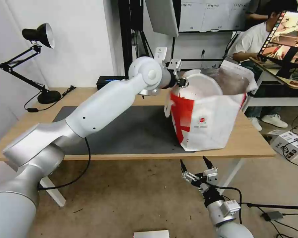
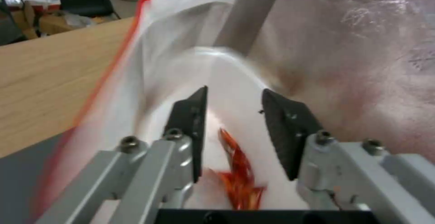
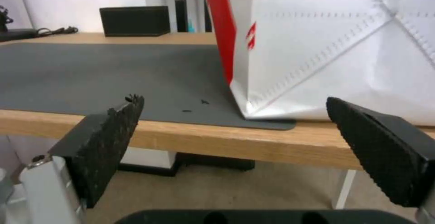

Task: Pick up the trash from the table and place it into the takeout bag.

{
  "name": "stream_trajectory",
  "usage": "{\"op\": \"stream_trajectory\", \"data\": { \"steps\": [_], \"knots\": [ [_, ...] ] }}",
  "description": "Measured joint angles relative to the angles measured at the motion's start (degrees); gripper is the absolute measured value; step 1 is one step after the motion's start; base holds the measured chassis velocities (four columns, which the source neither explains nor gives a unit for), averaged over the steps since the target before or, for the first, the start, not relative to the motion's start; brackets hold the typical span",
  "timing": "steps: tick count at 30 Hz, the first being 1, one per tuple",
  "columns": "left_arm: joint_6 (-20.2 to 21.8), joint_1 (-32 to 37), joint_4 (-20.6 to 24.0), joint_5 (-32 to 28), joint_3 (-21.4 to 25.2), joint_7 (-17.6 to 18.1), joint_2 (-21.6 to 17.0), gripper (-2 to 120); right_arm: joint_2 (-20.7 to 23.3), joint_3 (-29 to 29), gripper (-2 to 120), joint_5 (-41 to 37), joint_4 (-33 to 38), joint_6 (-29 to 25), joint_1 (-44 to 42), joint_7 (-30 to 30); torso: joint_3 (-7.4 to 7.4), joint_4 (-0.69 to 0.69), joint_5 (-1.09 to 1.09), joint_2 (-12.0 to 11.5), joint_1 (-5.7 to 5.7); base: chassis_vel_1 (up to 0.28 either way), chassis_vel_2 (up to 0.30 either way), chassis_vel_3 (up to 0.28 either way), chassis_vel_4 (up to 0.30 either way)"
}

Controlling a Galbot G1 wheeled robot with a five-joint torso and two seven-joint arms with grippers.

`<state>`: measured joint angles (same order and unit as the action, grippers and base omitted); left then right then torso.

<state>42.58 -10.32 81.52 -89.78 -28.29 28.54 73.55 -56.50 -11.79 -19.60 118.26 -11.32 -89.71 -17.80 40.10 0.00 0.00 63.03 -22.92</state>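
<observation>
Bowl (image 1: 202,86) sits tipped in the mouth of the bag (image 1: 208,122), rim-up against the near wall, red shells (image 2: 238,173) lying between the left jaws in the left wrist view. Left gripper (image 1: 183,82) is at the bowl's rim, at the bag's top edge. Jaws are spread to either side of the rim, with a gap showing; not clamped, by my reading.

Step in hand: dropping the bowl into the bag. Judged nearly done; the bowl looks unsettled, high in the opening rather than down on the bottom.

Next move calls for drawing the jaws straight back out of the opening without catching the soft bag wall or foil lining (image 2: 362,47), which crowd close on both sides of the jaws.

Bag stands on the table (image 1: 248,138), partly over the mat (image 1: 135,132). Right gripper (image 1: 195,169) is parked below the table edge, jaws wide apart, facing the bag's lower corner. Black box (image 3: 134,20) and lamp (image 1: 36,34) are well apart from both grippers, at the table's far side.
</observation>
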Motion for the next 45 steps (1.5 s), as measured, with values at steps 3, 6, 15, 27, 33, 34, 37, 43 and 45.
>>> {"op": "stream_trajectory", "data": {
  "steps": [3,6,15,27,33,34,37,43,45],
  "knots": [
    [-0.05,0.18,0.19,-0.27,0.71,0.03,-0.08,54,0.00,-0.01,100,0.00,0.00,0.00,0.00,0.00,0.00,0.00,0.00,0.00,0.00,0.000,0.000,0.000,0.000],
    [-0.12,0.19,0.55,-0.35,1.14,-0.07,-0.50,64,0.00,0.00,100,0.00,0.00,0.00,0.00,0.00,0.00,0.00,0.00,0.00,0.00,0.000,0.000,0.000,0.000],
    [-0.28,0.46,2.51,0.05,1.81,-0.38,-1.68,96,0.00,0.00,100,0.00,0.00,0.00,0.00,0.00,0.00,0.00,0.00,0.00,0.00,0.000,0.000,0.000,0.000],
    [-1.68,4.56,9.86,1.26,6.20,-2.39,-9.72,114,0.00,0.00,100,0.00,0.00,0.00,0.00,0.00,0.00,0.00,-0.01,0.00,0.00,0.000,0.000,0.000,0.000],
    [-3.68,11.03,16.07,7.36,10.14,-4.19,-18.21,114,0.00,-0.01,100,0.00,0.00,0.00,0.00,-0.01,0.00,0.01,-0.01,0.00,0.00,0.000,0.000,0.000,0.000],
    [-4.09,13.09,17.28,8.75,11.27,-4.65,-19.94,113,0.00,-0.01,100,0.00,0.00,0.00,0.00,-0.01,0.00,0.02,-0.01,0.00,0.00,0.000,0.000,0.000,0.000],
    [-5.37,19.27,20.11,12.49,15.28,-6.43,-24.20,109,0.00,-0.01,100,0.00,0.00,0.00,0.00,-0.01,0.00,0.03,-0.04,0.00,0.00,0.000,0.000,0.000,0.000],
    [-8.04,30.63,24.63,18.03,24.74,-9.84,-30.22,101,0.01,0.00,100,0.00,0.00,0.00,0.00,0.00,-0.01,0.00,0.00,0.00,0.00,0.000,0.000,0.000,0.000],
    [-11.39,38.05,26.09,22.92,30.40,-12.02,-31.86,100,0.00,-0.01,100,0.00,0.00,0.00,0.00,-0.01,0.00,0.01,-0.01,0.00,0.00,0.000,0.000,0.000,0.000]
  ]
}}
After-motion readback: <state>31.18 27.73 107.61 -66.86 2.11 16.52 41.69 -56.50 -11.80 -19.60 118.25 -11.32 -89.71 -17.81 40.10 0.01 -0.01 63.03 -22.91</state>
